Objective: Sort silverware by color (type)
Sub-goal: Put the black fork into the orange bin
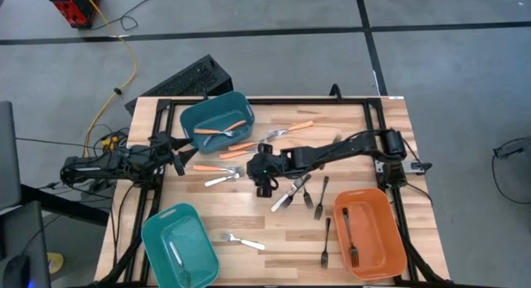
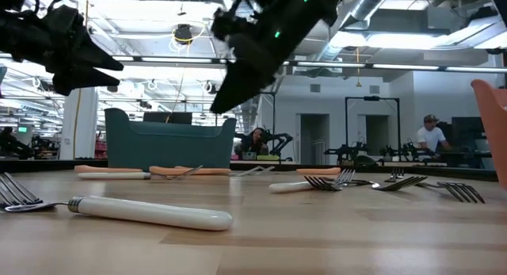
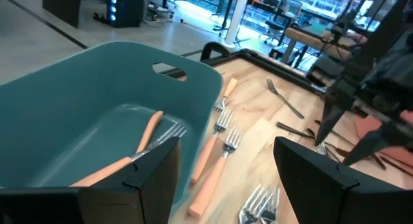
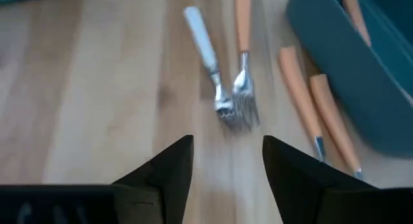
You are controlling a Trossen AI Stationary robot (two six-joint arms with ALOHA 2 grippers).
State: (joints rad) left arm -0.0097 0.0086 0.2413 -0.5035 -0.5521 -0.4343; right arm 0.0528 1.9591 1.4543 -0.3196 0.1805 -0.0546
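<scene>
**Currently: right gripper lining up on the forks at mid-worktop**

Presently the right gripper (image 1: 262, 177) hovers above the middle of the worktop (image 1: 365, 126) with its jaws spread and nothing between them. Directly ahead of it, in the right wrist view, lie a white-handled fork (image 4: 205, 55) and an orange-handled fork (image 4: 242, 37), their tines touching or nearly so. Two more orange-handled forks (image 4: 322, 114) lie just beside the wall of the far teal bin (image 1: 217, 122), which already holds two orange-handled forks (image 1: 222, 129).

The left gripper (image 1: 177, 153) waits at the near edge of that bin, jaws apart and empty.

Recommended procedure for the step in hand, judged from this layout:

1. Select one fork only. The white and orange pair lie close together at the tine end, so the grasp is better made on a handle, where the two are well apart.
2. Align the jaws across the handle, not along it, before descending.
3. Descend until the fingertips reach the wood; the forks lie flat and thin, so a shallow closure is likely to slip off.
4. Close fully, lift clear, and confirm that the neighbouring fork has not been dragged.

Elsewhere, black forks (image 1: 321, 197) lie near the orange bin (image 1: 371, 234), which holds one black fork (image 1: 348, 238); a white fork (image 1: 242, 241) lies beside the near teal bin (image 1: 178, 242).
</scene>
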